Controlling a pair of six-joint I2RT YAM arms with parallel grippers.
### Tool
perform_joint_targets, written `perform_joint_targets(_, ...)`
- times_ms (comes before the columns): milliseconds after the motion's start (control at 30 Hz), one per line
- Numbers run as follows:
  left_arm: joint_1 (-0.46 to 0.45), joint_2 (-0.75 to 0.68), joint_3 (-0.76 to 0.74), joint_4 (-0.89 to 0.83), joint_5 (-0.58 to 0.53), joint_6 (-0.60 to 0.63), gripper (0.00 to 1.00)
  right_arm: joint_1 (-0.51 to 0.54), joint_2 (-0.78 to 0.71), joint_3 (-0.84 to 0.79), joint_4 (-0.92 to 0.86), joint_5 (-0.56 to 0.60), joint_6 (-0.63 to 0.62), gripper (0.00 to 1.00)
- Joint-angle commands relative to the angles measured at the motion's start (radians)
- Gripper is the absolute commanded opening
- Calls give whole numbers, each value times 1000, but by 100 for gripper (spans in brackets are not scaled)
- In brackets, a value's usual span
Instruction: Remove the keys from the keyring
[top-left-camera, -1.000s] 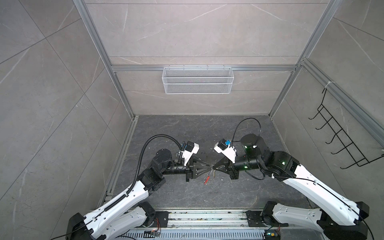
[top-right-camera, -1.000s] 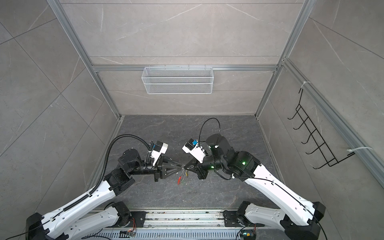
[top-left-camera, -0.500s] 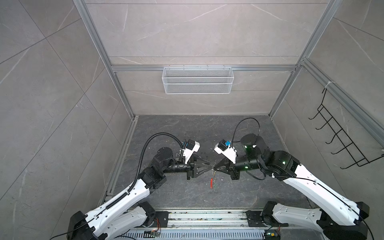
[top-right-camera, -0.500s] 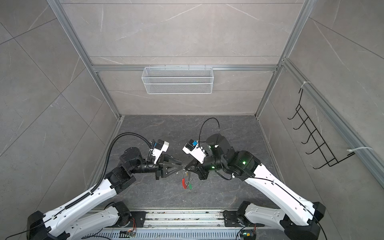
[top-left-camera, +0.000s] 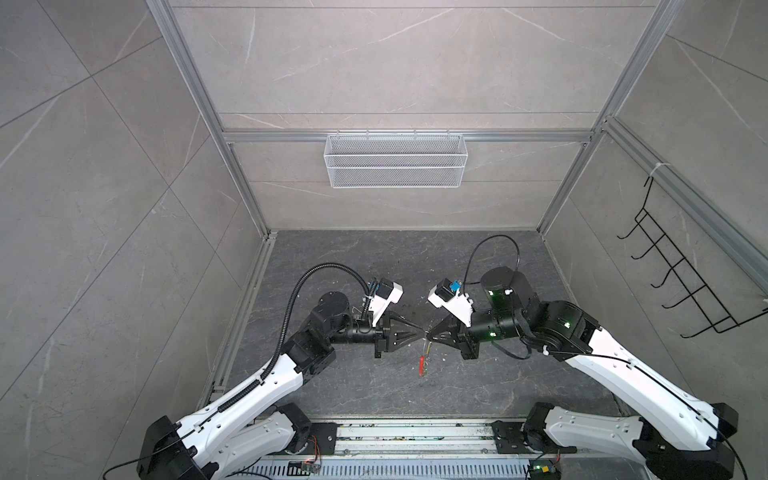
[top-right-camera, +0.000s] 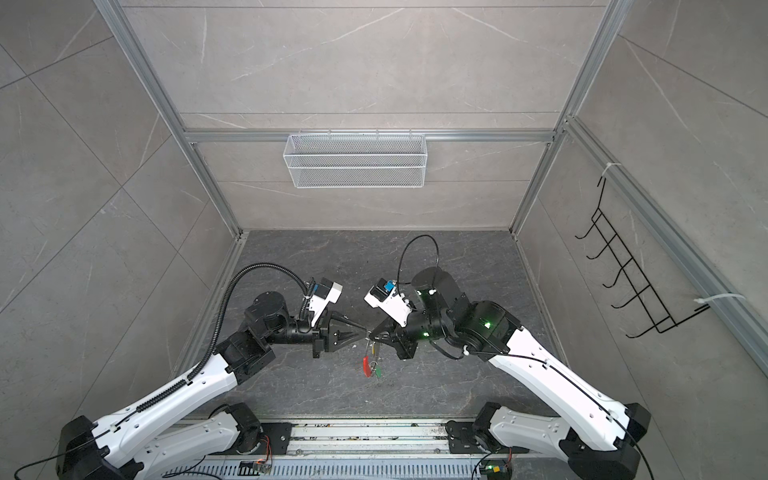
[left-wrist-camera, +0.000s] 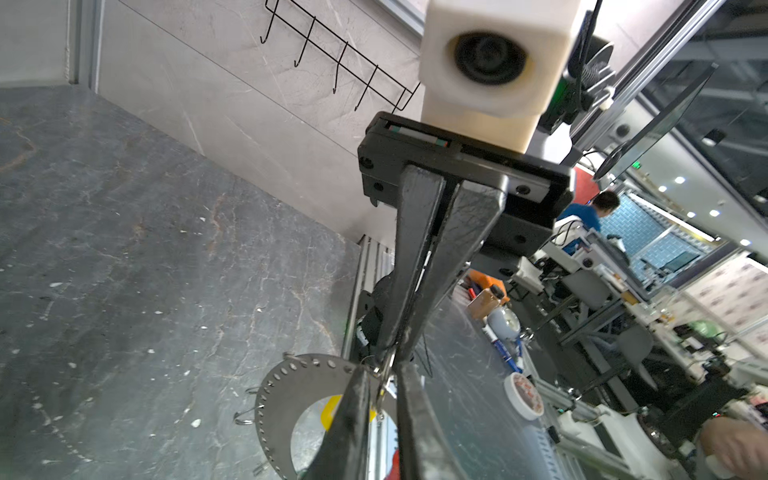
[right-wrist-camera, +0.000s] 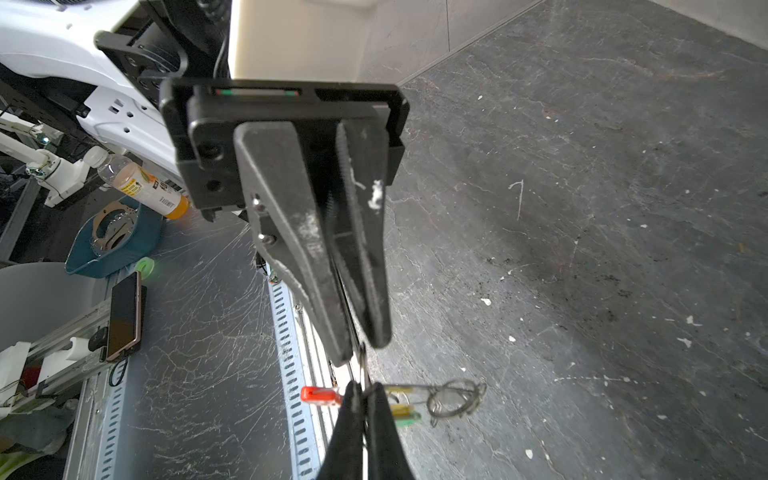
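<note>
Keys, yellow- and green-headed metal, hang on your holed grey keyring: none freed. Right gripper pinches it; left gripper narrow, grip unclear.

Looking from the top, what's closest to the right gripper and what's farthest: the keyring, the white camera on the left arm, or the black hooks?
1. keyring: pinched in the right gripper, hanging in the middle.
2. white camera: on the left arm's wrist, just across.
3. black hooks: far off on the right wall.
</note>
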Motion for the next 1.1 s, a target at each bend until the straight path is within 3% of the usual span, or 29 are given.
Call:
perform_joint_targets(0, 2, -4, 38, 54, 37, 0, 12, 2, 11, 36, 18, 15, -11, 0)
perform_joint_targets(333, 2, 4, 41, 58, 42, -3, 13, 3, 24, 49, 17, 28, -9, 0)
perform_joint_targets(600, 1, 11, 42, 68, 42, -2, 0, 3, 33, 50, 42, 38, 4, 0)
perform_joint_targets(733, 1, -16, 28, 74, 7, 31, 0, 3, 32, 45, 66, 35, 15, 0)
perform_joint_targets(900, 0, -117, -31, 109, -119, 75, 0, 3, -46, -9, 170, 66, 38, 31)
perform_joint_targets(1067, 1, -157, -64, 186, -150, 78, 0, 2, -142, -120, 318, 105, 74, 39)
